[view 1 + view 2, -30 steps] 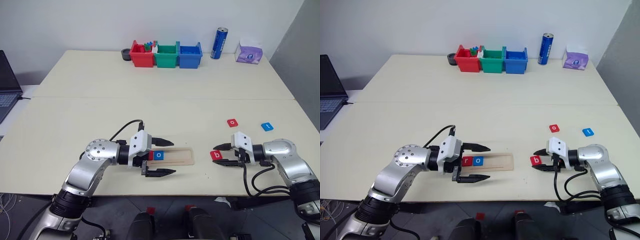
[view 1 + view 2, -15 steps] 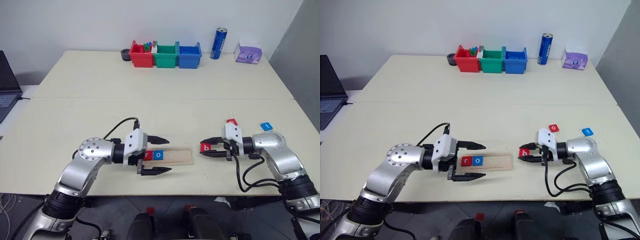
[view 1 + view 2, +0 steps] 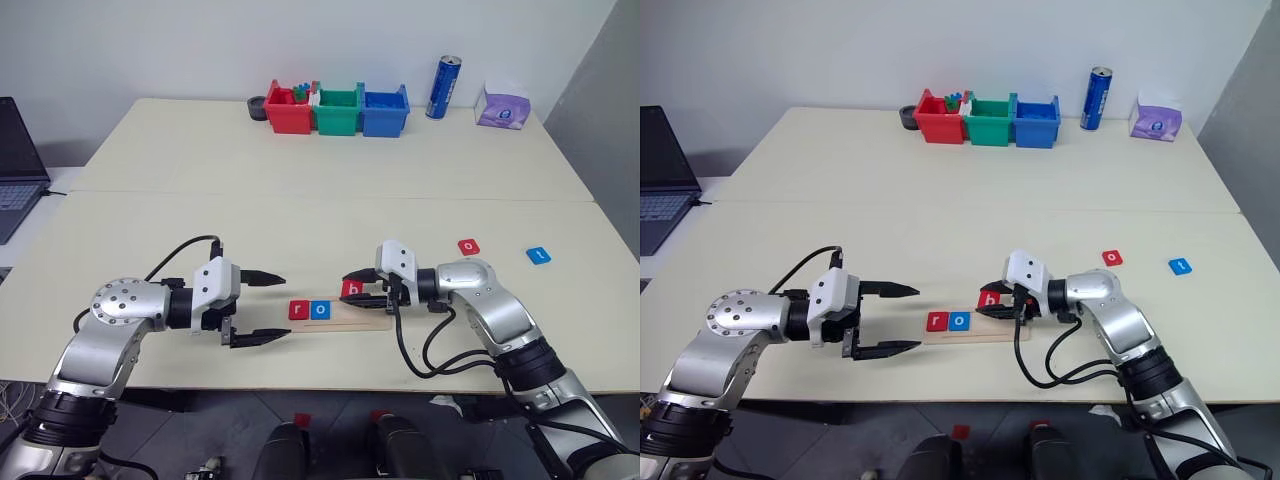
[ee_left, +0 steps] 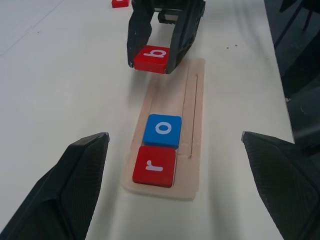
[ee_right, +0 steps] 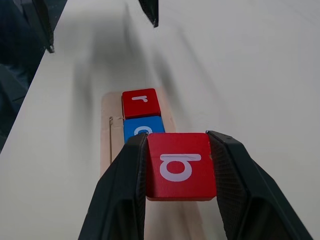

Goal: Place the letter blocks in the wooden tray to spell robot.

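Right end effector (image 3: 354,290): I see it clamped on the red b block (image 4: 151,54), above the wooden tray (image 3: 372,317).
Target slot: bare groove just beside the blue o block (image 3: 320,310), which follows the red r block (image 3: 298,310).
Tray axis: runs left-right; I judge a short drop remains.
Left end effector (image 3: 262,307): fingers apart, empty, beside the tray's left end.
Loose blocks: red o (image 3: 468,246), blue t (image 3: 538,256) on the tabletop (image 3: 330,215).

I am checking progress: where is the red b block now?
The red b block is held in the right gripper jaws above the wooden tray, right of the blue o block.

The long light-wood tray (image 3: 345,311) holds a red "r" tile (image 3: 298,309) and blue "o" tile (image 3: 319,309) side by side. A red "b" tile (image 3: 353,289) hangs above it, pinched between black fingers (image 5: 125,195). A red "o" tile (image 3: 468,246) and blue "t" tile (image 3: 538,255) lie apart on the worktop.
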You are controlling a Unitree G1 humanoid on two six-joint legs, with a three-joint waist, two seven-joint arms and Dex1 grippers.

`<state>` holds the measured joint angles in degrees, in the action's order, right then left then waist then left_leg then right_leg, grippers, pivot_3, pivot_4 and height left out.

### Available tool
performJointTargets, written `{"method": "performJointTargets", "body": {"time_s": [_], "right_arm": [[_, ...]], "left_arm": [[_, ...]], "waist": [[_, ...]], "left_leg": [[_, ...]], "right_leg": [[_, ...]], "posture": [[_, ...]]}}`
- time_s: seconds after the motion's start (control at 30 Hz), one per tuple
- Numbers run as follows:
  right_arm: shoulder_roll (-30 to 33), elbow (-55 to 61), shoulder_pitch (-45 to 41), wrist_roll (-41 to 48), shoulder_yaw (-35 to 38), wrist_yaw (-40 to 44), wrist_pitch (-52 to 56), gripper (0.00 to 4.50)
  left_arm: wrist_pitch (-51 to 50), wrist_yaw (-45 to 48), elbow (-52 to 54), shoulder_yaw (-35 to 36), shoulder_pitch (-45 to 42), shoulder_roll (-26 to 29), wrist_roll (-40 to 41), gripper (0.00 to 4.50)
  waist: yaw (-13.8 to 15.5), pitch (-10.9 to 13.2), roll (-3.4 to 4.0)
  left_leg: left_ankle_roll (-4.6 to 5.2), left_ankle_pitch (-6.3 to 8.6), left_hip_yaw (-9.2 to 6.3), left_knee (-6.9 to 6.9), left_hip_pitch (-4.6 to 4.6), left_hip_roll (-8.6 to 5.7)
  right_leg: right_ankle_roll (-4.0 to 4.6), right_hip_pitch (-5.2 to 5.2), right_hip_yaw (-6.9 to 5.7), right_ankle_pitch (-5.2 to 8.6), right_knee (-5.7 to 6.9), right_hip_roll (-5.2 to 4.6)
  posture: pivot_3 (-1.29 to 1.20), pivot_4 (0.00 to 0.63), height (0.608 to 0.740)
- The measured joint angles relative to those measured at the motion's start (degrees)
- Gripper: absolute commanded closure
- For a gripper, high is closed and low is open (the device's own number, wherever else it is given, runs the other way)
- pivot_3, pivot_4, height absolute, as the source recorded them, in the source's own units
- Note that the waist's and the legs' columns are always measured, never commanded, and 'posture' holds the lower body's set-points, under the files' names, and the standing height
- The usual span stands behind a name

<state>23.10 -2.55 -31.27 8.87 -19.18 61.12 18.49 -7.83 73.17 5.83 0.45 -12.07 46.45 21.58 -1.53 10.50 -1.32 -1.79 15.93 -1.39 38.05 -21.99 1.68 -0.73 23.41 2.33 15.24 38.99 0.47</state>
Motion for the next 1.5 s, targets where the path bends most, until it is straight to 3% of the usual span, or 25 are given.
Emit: {"method": "performJointTargets", "body": {"time_s": [0.6,1.5], "right_arm": [[-3.18,-2.34,-1.11,-1.93,-4.46,-0.11,2.02,3.04],[-3.98,-6.15,-1.39,-3.72,-5.13,0.62,-0.67,3.04]], "left_arm": [[0.03,-0.24,-0.75,-0.27,-2.25,-0.74,0.0,0.0],[-0.66,-1.29,0.89,-0.26,-1.1,-0.69,0.01,0.0]], "waist": [[-0.16,0.0,0.0],[-0.18,0.0,0.0]], "left_leg": [[0.0,0.0,-0.01,-0.02,0.0,0.03],[0.0,0.0,-0.02,-0.02,0.0,0.03]], "right_leg": [[0.01,0.02,-0.02,0.0,0.03,0.04],[0.01,0.02,-0.02,0.0,0.03,0.04]], "posture": [[0.0,0.15,0.74],[0.0,0.15,0.74]]}}
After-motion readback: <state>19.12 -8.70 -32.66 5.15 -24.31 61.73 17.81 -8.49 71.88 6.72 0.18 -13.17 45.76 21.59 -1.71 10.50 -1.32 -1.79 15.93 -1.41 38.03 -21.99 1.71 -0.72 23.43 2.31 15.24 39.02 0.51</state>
